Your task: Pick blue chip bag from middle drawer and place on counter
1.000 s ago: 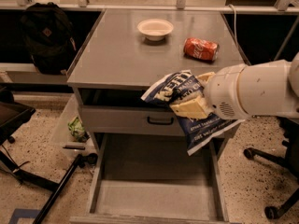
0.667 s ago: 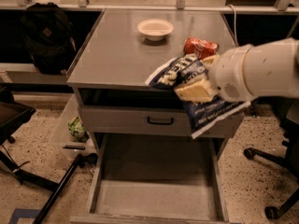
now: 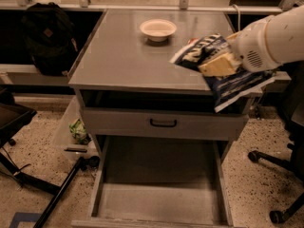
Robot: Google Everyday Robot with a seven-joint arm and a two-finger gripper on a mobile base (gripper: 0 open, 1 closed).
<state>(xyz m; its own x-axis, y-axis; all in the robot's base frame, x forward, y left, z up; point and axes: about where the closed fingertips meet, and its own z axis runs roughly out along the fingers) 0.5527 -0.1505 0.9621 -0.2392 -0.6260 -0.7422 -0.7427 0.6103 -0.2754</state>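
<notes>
Left of the counter, a black backpack stands against a dark recess. Below the counter's left edge, a small green packet lies in a clear plastic bin, and its print is too small to read. At the counter's rear centre sits a white bowl whose interior shows only a plain pale surface.

Under the counter's front edge is a grey drawer front with a black handle. Below that, the middle drawer is pulled out with its flat grey floor in view; its front lip is cut off by the bottom border.

Over the counter's right front corner, the gripper is clamped on the blue chip bag. One tan finger presses the bag's face, and the other is hidden behind the foil. The bag's lower end hangs past the counter's front edge. Whether the bag touches the counter cannot be determined. The white arm is cut off at the right border. Right of the counter, an office chair base is partly visible.
</notes>
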